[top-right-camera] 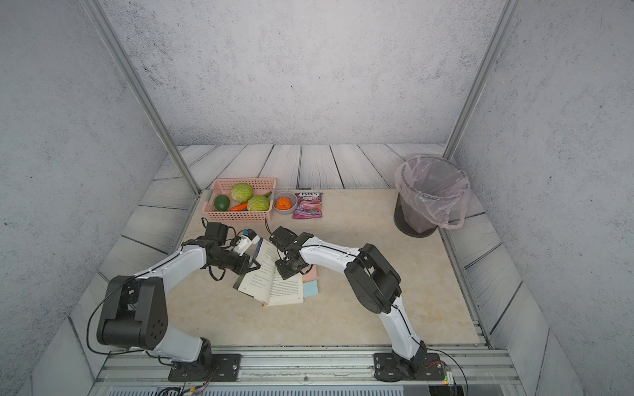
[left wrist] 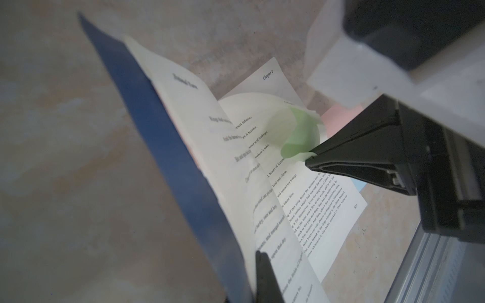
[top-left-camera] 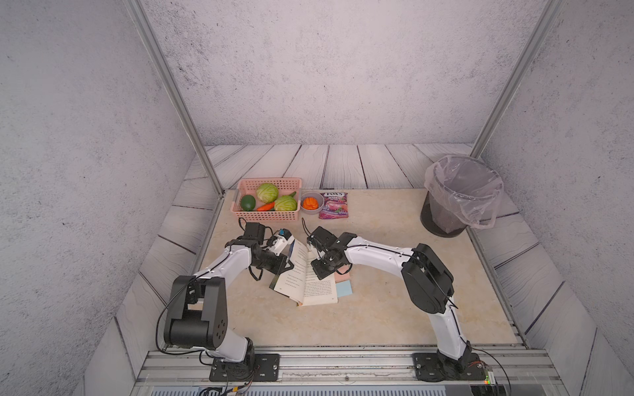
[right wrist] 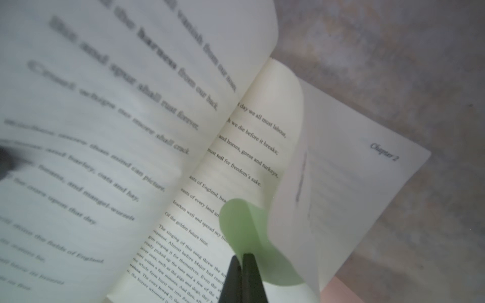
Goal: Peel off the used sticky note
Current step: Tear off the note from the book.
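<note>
Top views both show the beige table (top-left-camera: 388, 291) with an open book (top-left-camera: 317, 291) lying near its middle. On its left half the left gripper (top-left-camera: 288, 266) is clamped, cover and pages raised at a tilt. Over the right-hand page the right gripper (right wrist: 242, 258) has its tips pressed together on the green sticky note (right wrist: 244, 225) — it curls up off the paper, and whether it is fully free I cannot tell.

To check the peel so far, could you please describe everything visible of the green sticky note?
The green sticky note is thin, pale paper, curled into a loop above the open book. The right gripper's shut fingers pinch one edge; its other end clings to a page that bows upward with it.
</note>
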Controlling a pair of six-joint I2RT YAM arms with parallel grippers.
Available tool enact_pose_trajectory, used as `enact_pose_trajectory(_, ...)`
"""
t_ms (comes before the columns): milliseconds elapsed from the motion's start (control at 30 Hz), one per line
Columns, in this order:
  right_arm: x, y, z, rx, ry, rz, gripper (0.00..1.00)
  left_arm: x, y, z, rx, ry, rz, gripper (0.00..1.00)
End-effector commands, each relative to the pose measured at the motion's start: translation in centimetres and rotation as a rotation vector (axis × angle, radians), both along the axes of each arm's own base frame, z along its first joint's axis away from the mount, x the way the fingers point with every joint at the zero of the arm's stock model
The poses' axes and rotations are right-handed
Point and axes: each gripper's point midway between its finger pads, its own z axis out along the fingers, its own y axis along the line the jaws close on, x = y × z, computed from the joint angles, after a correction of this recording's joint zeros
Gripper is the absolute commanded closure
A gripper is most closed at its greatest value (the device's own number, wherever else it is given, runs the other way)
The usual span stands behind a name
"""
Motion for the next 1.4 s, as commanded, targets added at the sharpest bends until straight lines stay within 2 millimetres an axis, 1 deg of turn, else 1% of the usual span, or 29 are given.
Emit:
enact_pose_trajectory(0,-0.3,0.0,-0.4,-0.013,0.002,0.011,1.0,-1.9,1.9,-2.5,0.103,0.107,0.021,1.0)
enact_pose_trajectory(233,-1.5,0.3,-0.2,0.032,0.032,0.044,1.0,-1.8,2.0,-2.5,0.104,0.105,0.023,1.0)
enact_pose_trajectory(433,-3.1,-0.5,-0.6,0.038,0.066,0.106,1.0,-1.8,2.0,-2.5,0.102,0.106,0.024,1.0)
enact_pose_trajectory(533,-3.6,-1.2,-0.2,0.027,0.061,0.123,1.0,-1.8,2.0,-2.5,0.102,0.106,0.024,1.0)
enact_pose_trajectory(600,-3.8,-1.5,0.5,0.039,0.048,0.126,1.0,-1.8,2.0,-2.5,0.102,0.104,0.025,1.0)
enact_pose_trajectory(667,-4.0,-1.6,1.7,0.065,0.033,0.129,1.0,-1.9,2.0,-2.5,0.102,0.106,0.025,1.0)
enact_pose_trajectory(733,-4.1,-1.8,2.5,0.079,0.022,0.129,1.0,-1.8,2.1,-2.5,0.1,0.104,0.027,1.0)
enact_pose_trajectory(800,-3.9,-1.9,3.1,0.079,0.011,0.125,1.0,-1.8,2.0,-2.4,0.098,0.103,0.027,1.0)
enact_pose_trajectory(933,-3.8,-2.3,3.5,0.067,-0.001,0.115,1.0,-1.8,2.1,-2.4,0.098,0.101,0.028,1.0)
enact_pose_trajectory(1067,-3.5,-2.8,4.8,0.091,-0.016,0.088,1.0,-1.8,2.1,-2.3,0.097,0.1,0.029,1.0)
enact_pose_trajectory(1167,-3.4,-3.3,6.2,0.111,-0.036,0.072,1.0,-1.8,2.1,-2.3,0.096,0.1,0.032,1.0)
enact_pose_trajectory(1267,-3.2,-4.3,7.0,0.109,-0.052,0.054,1.0,-1.7,2.1,-2.4,0.097,0.101,0.034,1.0)
enact_pose_trajectory(1367,-2.7,-5.5,7.2,0.104,-0.061,0.014,1.0,-1.7,2.2,-2.3,0.097,0.099,0.035,1.0)
